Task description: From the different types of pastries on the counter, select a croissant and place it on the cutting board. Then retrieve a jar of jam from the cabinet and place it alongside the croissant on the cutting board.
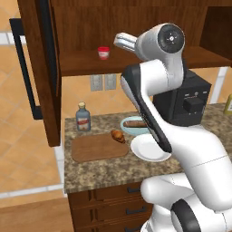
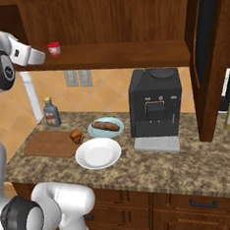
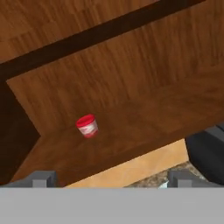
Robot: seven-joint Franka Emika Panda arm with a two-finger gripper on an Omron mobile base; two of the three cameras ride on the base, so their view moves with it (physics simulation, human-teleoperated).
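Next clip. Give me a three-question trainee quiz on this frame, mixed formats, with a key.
1. True or false: the croissant lies at the cutting board's edge.
2. Where does the jar of jam stand? A) cabinet shelf B) white plate C) counter
3. Fill in: the long dark pastry lies on a pale blue ____.

Key: 1 true; 2 A, the jar stands on the cabinet shelf, apart from the tool; 3 plate.

No legible text or labels.
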